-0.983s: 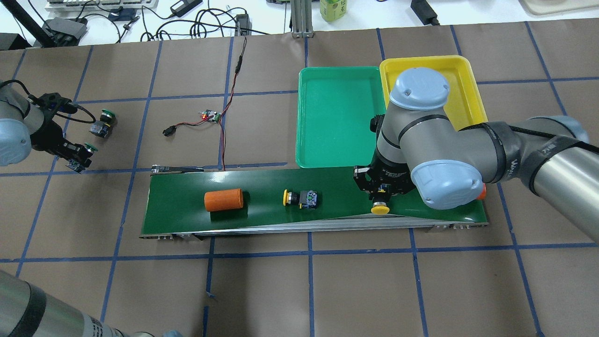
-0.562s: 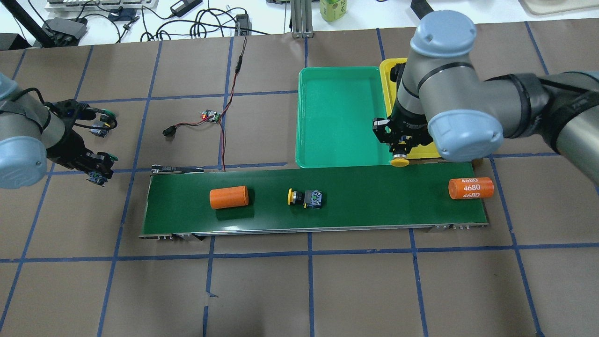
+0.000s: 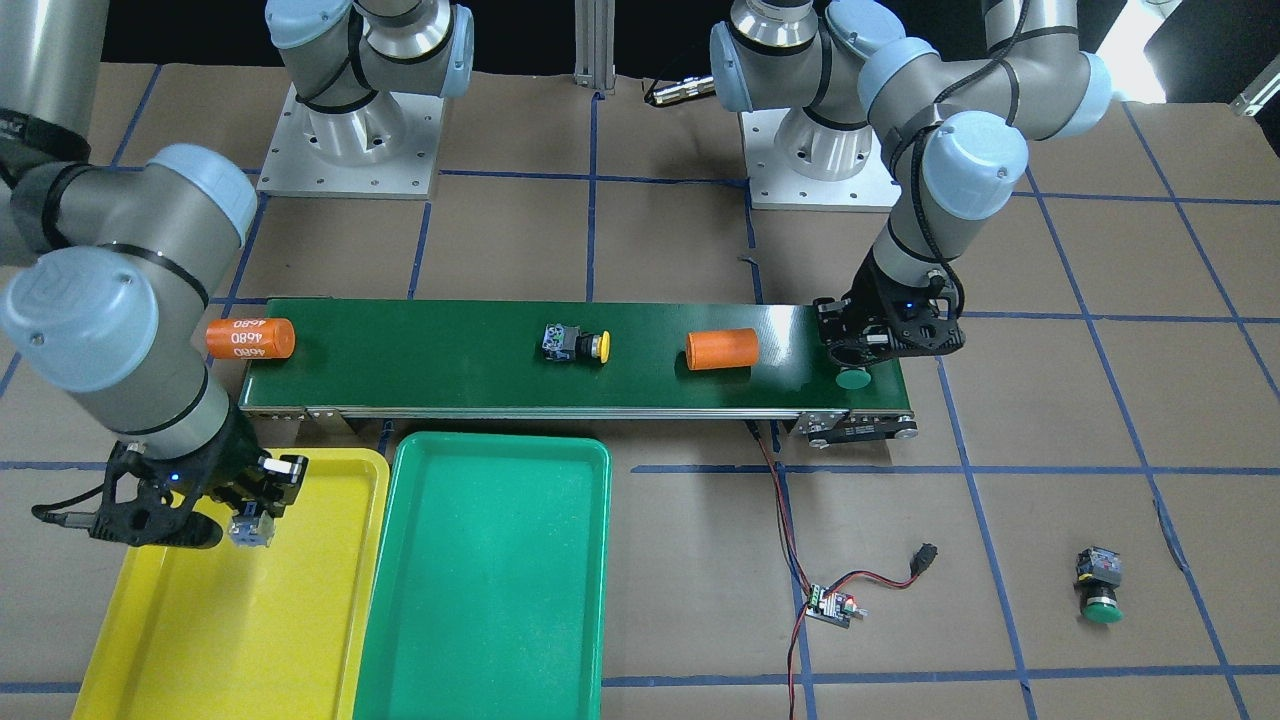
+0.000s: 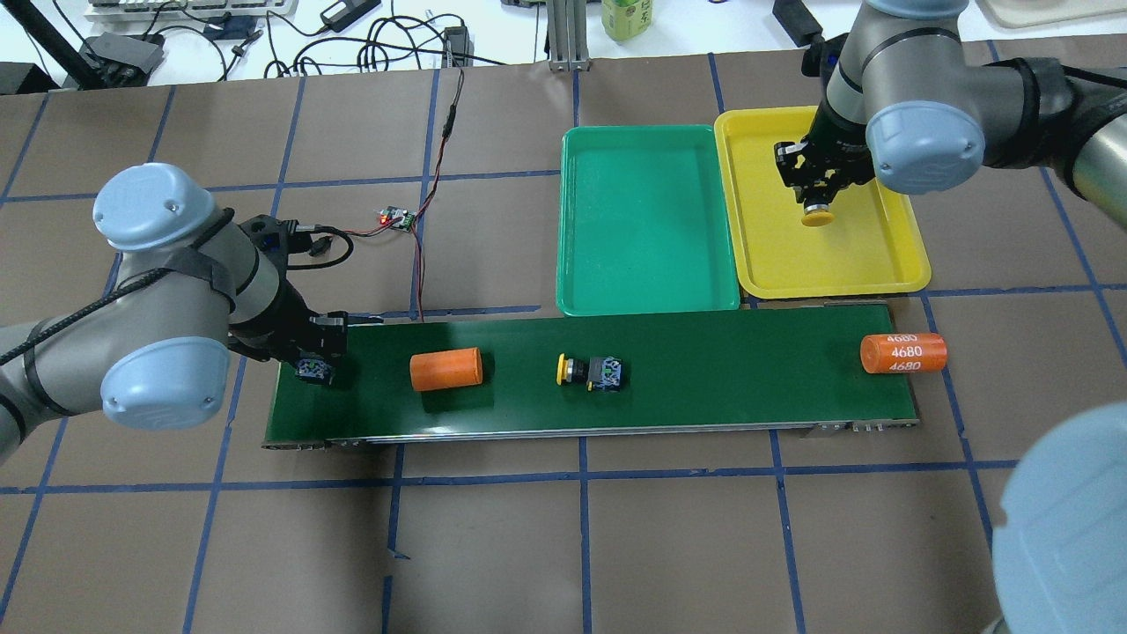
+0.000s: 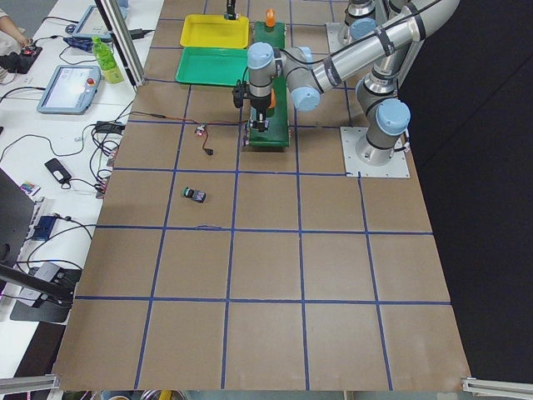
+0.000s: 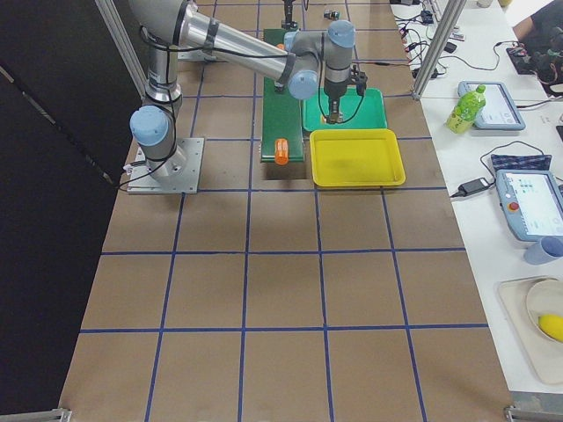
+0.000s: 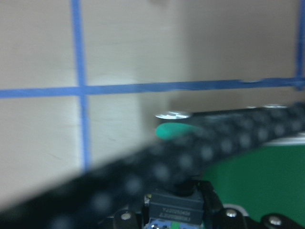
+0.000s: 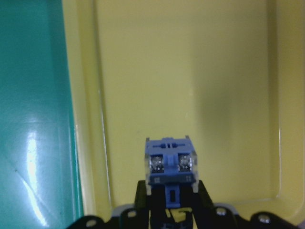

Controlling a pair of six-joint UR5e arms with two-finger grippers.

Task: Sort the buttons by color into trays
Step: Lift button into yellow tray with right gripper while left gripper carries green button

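Observation:
My right gripper [image 4: 819, 204] is shut on a yellow button [image 4: 819, 217] and holds it over the yellow tray [image 4: 828, 260]. In the right wrist view the button's blue-grey body [image 8: 170, 162] hangs above the yellow tray's floor [image 8: 190, 71]. My left gripper [image 4: 313, 368] is shut on a green button [image 3: 853, 378] over the left end of the conveyor belt [image 4: 704, 370]. A second yellow button [image 4: 588, 372] lies on its side mid-belt. A second green button [image 3: 1098, 590] lies on the table, hidden by my left arm in the overhead view. The green tray [image 4: 647, 220] holds nothing.
Two orange cylinders lie on the belt, one near its left end [image 4: 445, 369] and one at its right end [image 4: 902, 353]. A small circuit board with red-black wires [image 4: 396, 217] lies on the table behind the belt.
My right gripper carried the yellow button from the belt to over the yellow tray. My left gripper carried a green button from the table to the belt's left end. Items on the belt drifted right.

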